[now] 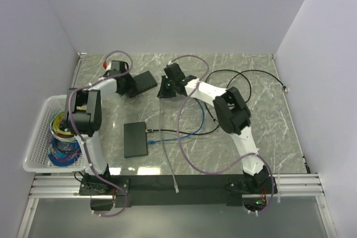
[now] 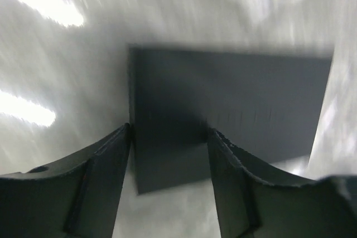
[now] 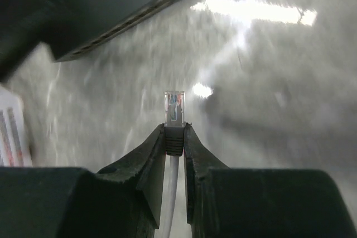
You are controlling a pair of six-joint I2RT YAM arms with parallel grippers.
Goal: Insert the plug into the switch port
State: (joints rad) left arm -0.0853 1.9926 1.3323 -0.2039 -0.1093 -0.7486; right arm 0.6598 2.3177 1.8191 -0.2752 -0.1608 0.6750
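Nearest, a pale cable (image 1: 169, 154) runs from the front edge of the counter (image 1: 268, 132) back to the right end effector (image 3: 174, 133), which is clamped on the plug (image 3: 174, 110) just behind its clear tip. Left of that cable lies a flat black box (image 1: 135, 139) with a black and a blue lead (image 1: 173, 136) in its side. A white basket (image 1: 39, 132) of coloured cables sits at the counter's left edge. Farther back, the plug points towards the switch (image 1: 145, 83) and its row of ports, near but not touching. The left end effector (image 2: 169, 132) stands at the switch's left end, fingers apart, one corner of the switch showing between them.
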